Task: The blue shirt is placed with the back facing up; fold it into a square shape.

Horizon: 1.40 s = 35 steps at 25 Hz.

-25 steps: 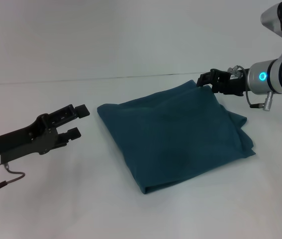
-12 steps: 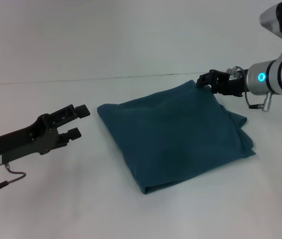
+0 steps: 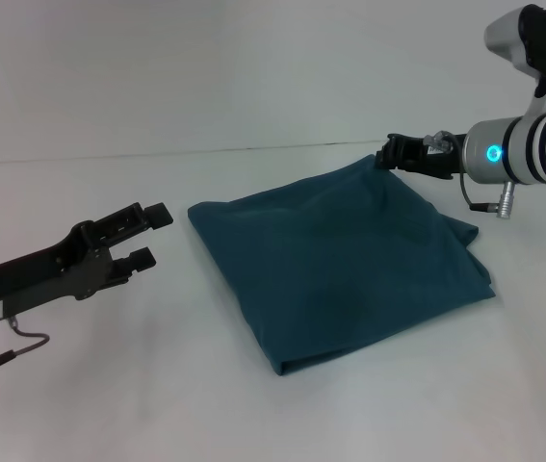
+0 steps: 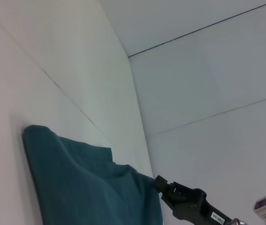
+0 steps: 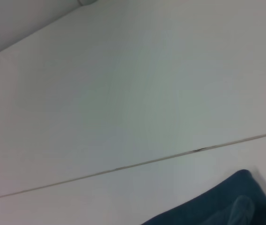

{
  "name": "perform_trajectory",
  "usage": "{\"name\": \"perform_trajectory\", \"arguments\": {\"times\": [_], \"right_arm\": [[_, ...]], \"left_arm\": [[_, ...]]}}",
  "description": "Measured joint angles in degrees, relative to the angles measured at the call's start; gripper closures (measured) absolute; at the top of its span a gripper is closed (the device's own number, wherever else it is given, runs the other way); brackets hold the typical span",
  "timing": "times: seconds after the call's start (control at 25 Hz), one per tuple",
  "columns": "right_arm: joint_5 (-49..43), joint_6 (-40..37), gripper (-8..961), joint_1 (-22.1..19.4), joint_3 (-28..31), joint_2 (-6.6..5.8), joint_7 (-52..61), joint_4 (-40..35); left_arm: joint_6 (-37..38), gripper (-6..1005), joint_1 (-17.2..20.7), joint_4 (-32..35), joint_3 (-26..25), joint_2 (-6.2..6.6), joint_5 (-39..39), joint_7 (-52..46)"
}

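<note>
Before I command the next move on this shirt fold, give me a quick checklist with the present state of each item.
1. Fold shape: the blue shirt lies as a rough square on the white table; ok.
2. Edges flush: a lower layer sticks out along the shirt's right side; not ok.
3. Right tool position: at the shirt's far corner; ok.
4. Right tool grip: whether it pinches the cloth or only touches it is not visible; cannot tell.
5. Left tool clear of the cloth: it is open and hovers to the left of the shirt, apart from it; ok.
6. Cloth flatness: soft ripples near the far corner, no big bunching; ok.
</note>
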Motion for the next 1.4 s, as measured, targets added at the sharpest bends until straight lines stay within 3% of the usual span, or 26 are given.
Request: {"name": "perform_trajectory", "arguments": {"times": [0.36, 0.6, 0.8, 0.92, 1.12, 1.4], "right_arm": [[0.1, -5.5, 939, -1.7, -0.5, 0.87, -5.0, -4.7], [-4.4, -1.3, 936, -3.4, -2.2, 1.26, -4.3, -6.6], [-6.8, 2.4, 905, -3.5, -2.2, 0.63, -1.5, -5.4], [-7.4, 2.7, 886, -2.9, -2.2, -0.57, -0.2, -3.0], [-10.4, 3.5, 776, -2.7, -2.0, -1.78, 6.2, -2.1], [-10.2, -3.0, 627, -3.2, 1.3, -3.10, 6.5, -3.2]], "left_arm": [[-0.1, 51, 0.0, 0.0, 0.0, 0.07, 0.0, 0.0], [-0.5, 52, 0.1, 0.0, 0.0, 0.09, 0.0, 0.0], [-0.5, 52, 0.1, -0.4, 0.0, 0.03, 0.0, 0.0], [-0.7, 53, -0.3, -1.2, 0.0, 0.13, 0.0, 0.1], [-0.7, 54, -0.5, -1.4, 0.0, 0.16, 0.0, 0.3], [-0.5, 55, -0.2, -1.4, 0.0, 0.20, 0.0, 0.3]]}}
